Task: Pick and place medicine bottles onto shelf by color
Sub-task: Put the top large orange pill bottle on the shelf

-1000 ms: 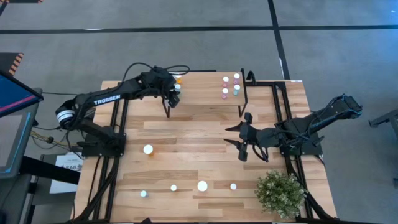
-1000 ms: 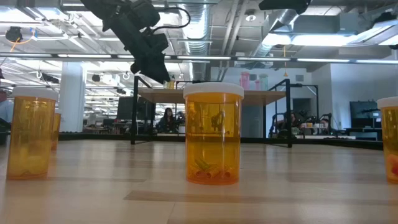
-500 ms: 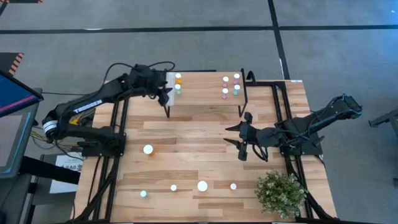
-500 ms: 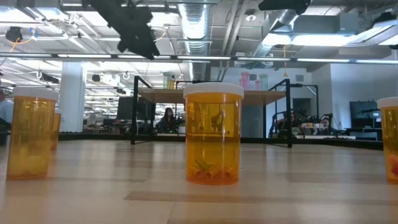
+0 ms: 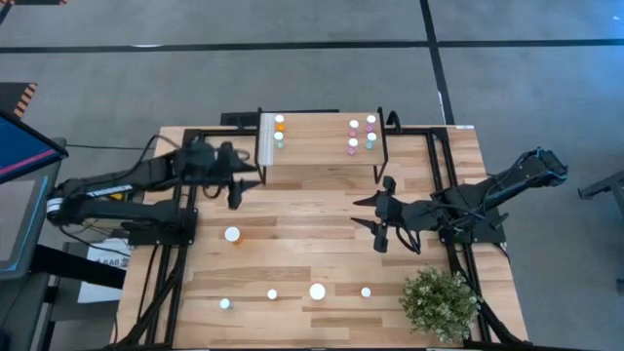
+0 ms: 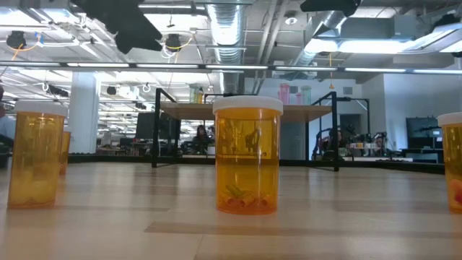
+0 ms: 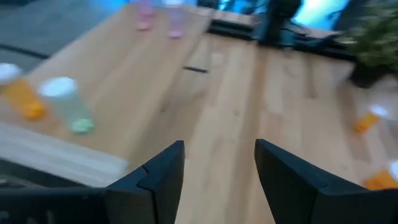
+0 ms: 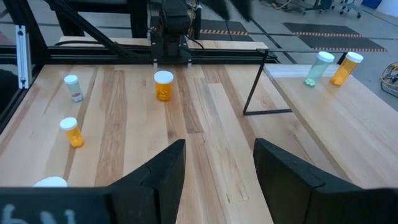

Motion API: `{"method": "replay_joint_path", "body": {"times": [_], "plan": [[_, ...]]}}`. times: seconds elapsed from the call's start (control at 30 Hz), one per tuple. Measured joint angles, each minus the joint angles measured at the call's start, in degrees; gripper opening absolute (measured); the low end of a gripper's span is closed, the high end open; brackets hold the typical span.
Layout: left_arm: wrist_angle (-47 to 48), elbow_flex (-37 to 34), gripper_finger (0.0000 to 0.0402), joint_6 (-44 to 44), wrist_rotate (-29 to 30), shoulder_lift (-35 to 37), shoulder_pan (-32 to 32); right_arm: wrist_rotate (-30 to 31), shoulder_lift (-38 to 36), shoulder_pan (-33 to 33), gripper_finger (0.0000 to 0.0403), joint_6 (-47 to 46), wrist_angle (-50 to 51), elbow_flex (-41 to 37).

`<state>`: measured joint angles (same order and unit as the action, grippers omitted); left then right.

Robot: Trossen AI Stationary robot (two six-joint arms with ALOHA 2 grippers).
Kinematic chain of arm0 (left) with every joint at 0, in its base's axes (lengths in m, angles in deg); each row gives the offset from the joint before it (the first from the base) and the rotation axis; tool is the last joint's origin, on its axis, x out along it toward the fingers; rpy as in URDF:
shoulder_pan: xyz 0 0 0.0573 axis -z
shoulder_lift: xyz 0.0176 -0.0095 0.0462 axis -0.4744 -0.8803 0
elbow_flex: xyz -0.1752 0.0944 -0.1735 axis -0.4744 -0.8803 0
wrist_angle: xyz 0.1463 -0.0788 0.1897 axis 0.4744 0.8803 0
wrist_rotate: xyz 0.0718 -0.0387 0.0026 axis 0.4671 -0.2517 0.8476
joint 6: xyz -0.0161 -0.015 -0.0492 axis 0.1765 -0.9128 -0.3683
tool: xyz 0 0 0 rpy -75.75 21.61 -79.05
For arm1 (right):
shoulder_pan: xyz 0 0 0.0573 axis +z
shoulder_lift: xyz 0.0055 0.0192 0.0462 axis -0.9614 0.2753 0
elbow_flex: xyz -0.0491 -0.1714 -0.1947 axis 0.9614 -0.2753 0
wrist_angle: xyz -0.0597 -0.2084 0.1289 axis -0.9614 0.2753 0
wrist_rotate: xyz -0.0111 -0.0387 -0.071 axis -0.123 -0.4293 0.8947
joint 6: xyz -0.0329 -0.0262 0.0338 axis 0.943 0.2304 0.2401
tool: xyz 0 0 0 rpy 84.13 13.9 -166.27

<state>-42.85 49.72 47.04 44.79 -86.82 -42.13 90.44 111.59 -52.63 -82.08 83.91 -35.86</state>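
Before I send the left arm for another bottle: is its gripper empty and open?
Open and empty. In the left wrist view the left gripper shows a clear gap between its dark fingers, with only bare table between them.

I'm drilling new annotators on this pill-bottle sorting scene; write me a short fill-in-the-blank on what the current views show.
1. The left gripper, jaws open, holds ____.
2. On the wood-topped black-legged shelf, beside the white end panel, an orange white-capped bottle and a ____ one stand together.
3. The bushy green plant stands nearest the ____ arm.
4. The large orange white-capped bottle fills the middle of the ____ view.

Missing: nothing; green; right; low
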Motion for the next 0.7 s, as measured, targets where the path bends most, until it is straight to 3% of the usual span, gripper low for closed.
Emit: {"method": "replay_joint_path", "body": {"times": [0.3,0.5,0.7], "plan": [[-1.74,-10.21,0.0183,-7.14,5.21,7.63,8.42,-0.07,0.0,0.0,0.0209,0.0,0.12,0.0],[-0.78,-13.62,0.0183,-12.08,7.94,9.1,12.73,-0.12,0.0,0.0,0.0209,-0.02,0.18,0.0],[6.36,-14.08,0.0183,-17.71,9.88,9.15,17.0,-0.2,0.0,0.0,0.0209,-0.04,0.22,0.0]]}}
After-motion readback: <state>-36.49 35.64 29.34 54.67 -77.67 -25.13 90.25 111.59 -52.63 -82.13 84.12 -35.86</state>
